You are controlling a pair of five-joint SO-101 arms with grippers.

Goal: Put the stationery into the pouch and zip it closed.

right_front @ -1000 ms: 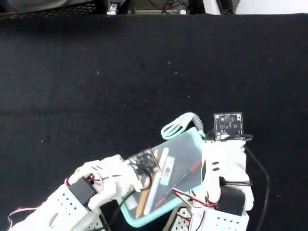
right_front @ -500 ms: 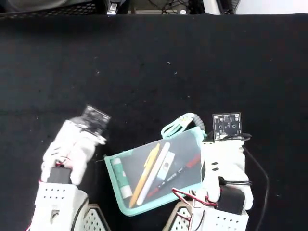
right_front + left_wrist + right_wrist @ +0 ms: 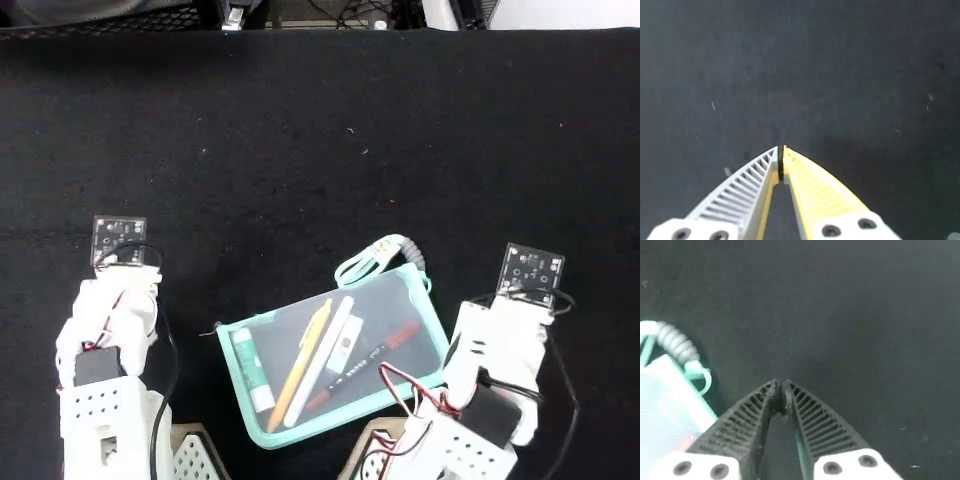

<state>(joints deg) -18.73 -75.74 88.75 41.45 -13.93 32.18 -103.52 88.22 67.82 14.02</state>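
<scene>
Landmark for all positions: the pouch (image 3: 335, 365), lying flat and slantwise on the black table cover (image 3: 300, 140).

- Stationery is inside the pouch and visible through its clear face: a glue stick (image 3: 252, 370) at the end away from the strap, then a yellow pen (image 3: 300, 362), a white pen (image 3: 328, 355) and a red-and-black pen (image 3: 365, 365), side by side. Nothing loose lies beside the pouch, so you can read the loading step as done.
- Zip: you cannot tell from above whether it is run fully shut. Check this first.
- Your left gripper (image 3: 780, 160) has its fingers pressed tip to tip with nothing between them. It is over bare cover, well apart from the pouch on the glue-stick side.
- Your right gripper (image 3: 781, 392) also has its fingers together and empty. It is near the pouch's strap end, apart from the rim, with the pouch corner at the edge of the right wrist view.
- Judgement: both arms stand clear of the pouch, one at each end, which suits a finished or paused state rather than a grasp.

Other things: a looped strap with a grey coil (image 3: 378, 260) trails from the pouch's far corner. It lies between the right gripper and the zip edge, so it could snag a finger if you go back in.
</scene>
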